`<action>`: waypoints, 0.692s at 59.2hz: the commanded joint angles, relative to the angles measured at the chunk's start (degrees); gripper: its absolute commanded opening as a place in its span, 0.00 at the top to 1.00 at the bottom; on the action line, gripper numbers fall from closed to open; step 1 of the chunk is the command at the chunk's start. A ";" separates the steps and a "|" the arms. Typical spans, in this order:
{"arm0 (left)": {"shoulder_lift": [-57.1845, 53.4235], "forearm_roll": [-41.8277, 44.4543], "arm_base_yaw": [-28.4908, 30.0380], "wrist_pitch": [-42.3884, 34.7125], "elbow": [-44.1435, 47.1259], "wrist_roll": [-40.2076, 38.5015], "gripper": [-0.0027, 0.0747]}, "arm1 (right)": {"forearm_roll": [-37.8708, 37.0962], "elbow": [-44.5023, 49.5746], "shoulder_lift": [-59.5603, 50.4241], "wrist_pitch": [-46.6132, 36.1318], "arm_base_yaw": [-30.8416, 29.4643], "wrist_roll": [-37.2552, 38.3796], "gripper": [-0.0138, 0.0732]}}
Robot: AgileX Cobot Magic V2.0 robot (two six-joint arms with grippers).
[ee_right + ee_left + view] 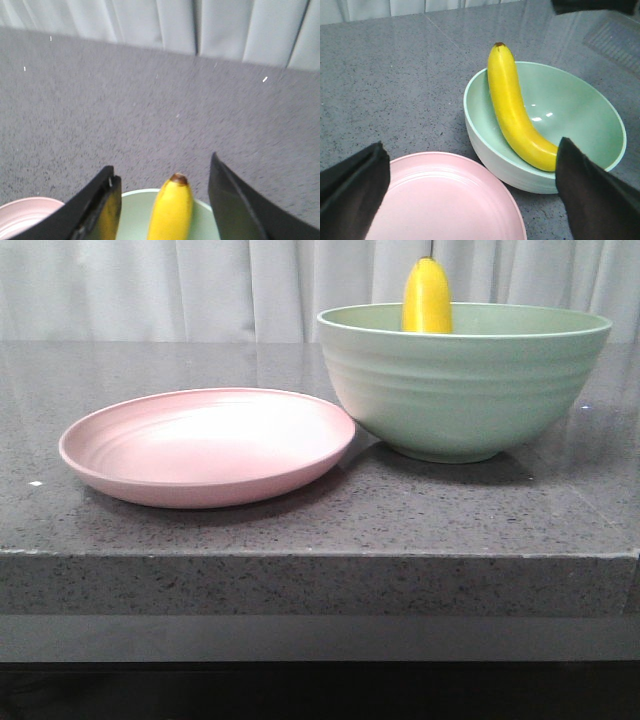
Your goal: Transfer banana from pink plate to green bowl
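Note:
The banana (427, 297) lies in the green bowl (460, 390) on the right, its tip sticking up above the far rim. In the left wrist view the banana (512, 110) leans along the bowl's inner wall (570, 110), with its end on the rim. The pink plate (205, 445) stands empty to the left of the bowl, nearly touching it. My left gripper (470, 145) is open and empty, above the plate (445, 200) and the bowl's near edge. My right gripper (162, 165) is open above the bowl (135, 215). The banana's tip (172, 205) shows between its fingers with a gap on each side.
Plate and bowl stand on a dark speckled stone counter (300, 530), whose front edge is close below them. A pale curtain (200, 285) hangs behind. Neither arm shows in the front view.

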 commanded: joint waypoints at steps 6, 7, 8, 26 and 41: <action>-2.66 0.14 4.39 -5.85 -1.83 -0.16 0.12 | -1.41 5.55 -11.98 -5.17 -2.27 -0.71 0.37; -2.80 0.14 5.03 -5.85 -1.83 -0.16 0.12 | -1.41 6.25 -12.84 -5.17 -2.40 -0.71 0.37; -3.23 0.14 6.00 -5.85 -1.83 -0.16 0.12 | -1.50 6.97 -13.71 -5.17 -2.51 -0.71 0.37; -12.17 5.58 19.09 -2.99 -0.41 -0.16 0.12 | -1.69 24.78 -32.92 -10.29 -3.52 -0.71 0.37; -24.30 7.53 22.79 -4.26 10.05 -0.16 0.15 | -1.69 35.35 -48.64 -9.27 -3.52 -0.71 0.37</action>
